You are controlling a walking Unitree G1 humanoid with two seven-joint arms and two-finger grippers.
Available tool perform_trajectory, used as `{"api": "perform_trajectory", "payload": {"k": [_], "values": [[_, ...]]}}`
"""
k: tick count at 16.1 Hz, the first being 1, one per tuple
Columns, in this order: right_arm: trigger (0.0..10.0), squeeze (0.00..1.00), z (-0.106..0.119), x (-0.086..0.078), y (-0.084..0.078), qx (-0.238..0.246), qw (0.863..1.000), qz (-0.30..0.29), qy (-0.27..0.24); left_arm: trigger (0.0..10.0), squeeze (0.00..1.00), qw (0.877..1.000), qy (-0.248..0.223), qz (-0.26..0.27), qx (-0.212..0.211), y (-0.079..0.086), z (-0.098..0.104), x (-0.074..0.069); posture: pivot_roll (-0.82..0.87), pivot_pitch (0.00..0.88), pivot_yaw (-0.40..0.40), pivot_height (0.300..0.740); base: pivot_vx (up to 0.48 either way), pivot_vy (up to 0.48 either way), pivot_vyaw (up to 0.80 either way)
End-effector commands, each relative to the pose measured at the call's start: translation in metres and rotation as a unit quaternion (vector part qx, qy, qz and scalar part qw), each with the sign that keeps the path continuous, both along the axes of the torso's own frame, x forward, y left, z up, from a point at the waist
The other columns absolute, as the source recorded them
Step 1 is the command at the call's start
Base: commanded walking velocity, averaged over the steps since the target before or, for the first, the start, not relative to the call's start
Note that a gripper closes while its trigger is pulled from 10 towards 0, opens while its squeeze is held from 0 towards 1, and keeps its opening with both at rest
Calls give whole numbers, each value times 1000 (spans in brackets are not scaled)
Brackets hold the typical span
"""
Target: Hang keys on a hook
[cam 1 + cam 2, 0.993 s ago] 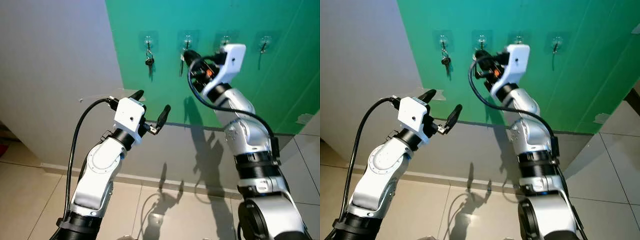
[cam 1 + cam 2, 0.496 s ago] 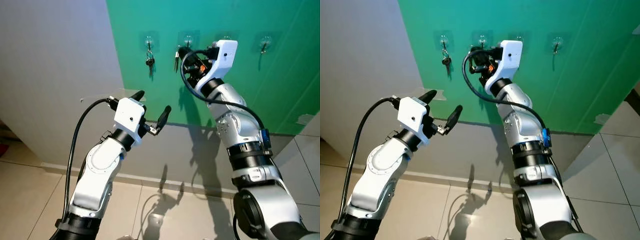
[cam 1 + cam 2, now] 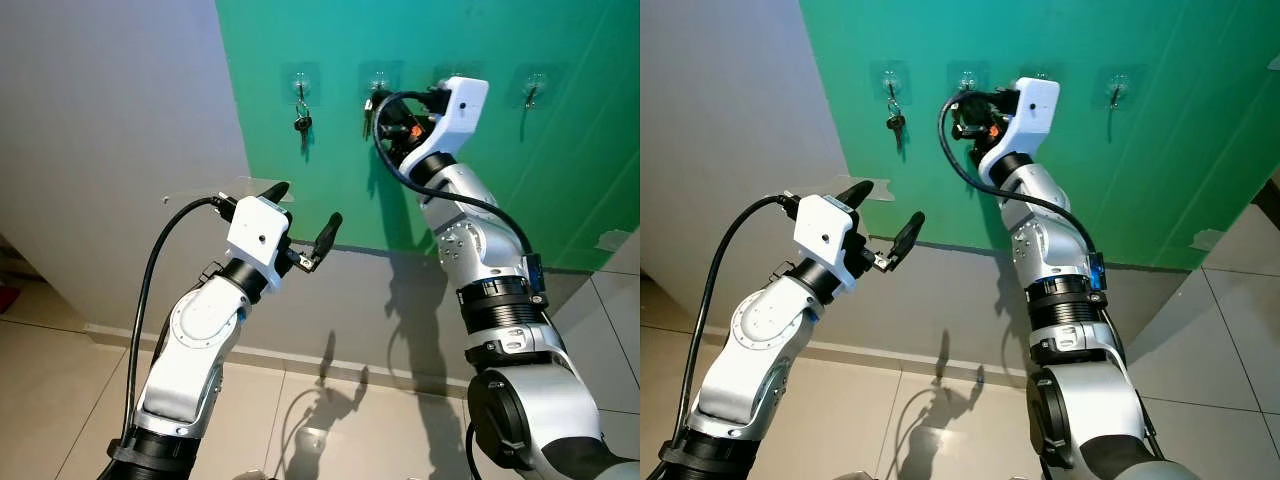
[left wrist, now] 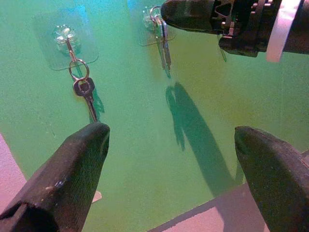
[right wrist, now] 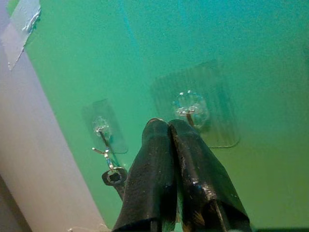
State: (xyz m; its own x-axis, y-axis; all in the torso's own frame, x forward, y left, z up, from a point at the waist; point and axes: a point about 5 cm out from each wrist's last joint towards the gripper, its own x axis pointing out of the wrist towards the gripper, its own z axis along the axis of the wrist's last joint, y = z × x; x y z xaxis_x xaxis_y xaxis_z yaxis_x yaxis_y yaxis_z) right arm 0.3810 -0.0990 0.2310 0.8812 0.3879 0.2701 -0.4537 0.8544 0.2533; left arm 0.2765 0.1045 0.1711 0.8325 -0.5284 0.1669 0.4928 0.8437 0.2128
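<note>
At twelve o'clock on the green wall [image 3: 330, 160], the right gripper [image 4: 166, 9], fingers pressed together, sits empty beside the keys [image 4: 164, 46] on the second hook [image 4: 153, 12]; light, stiff, slippery metal, probably best pinched near the ring, while the left gripper [image 3: 302, 218] hangs spread, idle.

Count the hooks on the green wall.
4, in one row: the first hook holds a key, the second hook sits at the right gripper, the third hook peeks behind the right wrist, the fourth hook is bare.

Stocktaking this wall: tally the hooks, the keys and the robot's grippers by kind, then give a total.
Hooks: 4
Keys: 2
Grippers: 2, left gripper, right gripper
Total: 8
</note>
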Motion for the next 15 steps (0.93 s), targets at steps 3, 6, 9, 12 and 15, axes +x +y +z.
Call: {"api": "perform_trajectory", "payload": {"k": [3,6,9,12,15], "values": [[10000,0,5,1,-8,-2,1000,-15,-6,10000,0,1000,1,-8,3,-2,1,-1,-11,0,50,740,0,0,0],[10000,0,-1,2,-4,-17,1000,-14,11,10000,0,1000,2,-11,5,-3,0,0,-13,0,53,740,0,0,0],[10000,0,0,4,-1,-16,1000,-10,14,10000,0,1000,2,-11,6,-3,1,0,-11,0,53,740,0,0,0],[10000,0,3,4,0,-8,1000,-4,11,10000,0,1000,2,-10,6,-2,0,-1,-6,0,49,740,0,0,0],[10000,0,2,5,1,-9,1000,-1,13,10000,0,1000,2,-10,6,-2,1,0,-7,0,49,740,0,0,0]]}}
